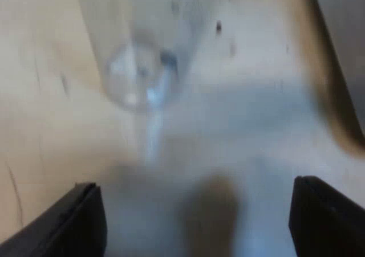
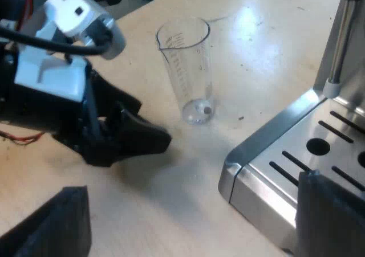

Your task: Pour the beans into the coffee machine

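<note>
Glass [image 2: 185,69] stands upright on the table [image 2: 262,35], near the machine [image 2: 274,160]. Left gripper [image 1: 197,211] faces it, fingers spread; right gripper [image 2: 194,217] likewise spread. Off-centre closing could topple the light glass.

Scale markings on measuring glass [image 2: 191,69] unreadable; espresso machine [image 2: 288,154] cut off at edge

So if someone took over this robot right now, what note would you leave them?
Left gripper: open, empty, close beside the measuring glass.
Right gripper: open, empty, over the table by the espresso machine tray corner.
Glass: upright on the table, held by nothing, nearly empty, one dark bit at its bottom.
Done: the pour looks finished, glass set down.
Left: confirm the beans are in the hopper.
</note>
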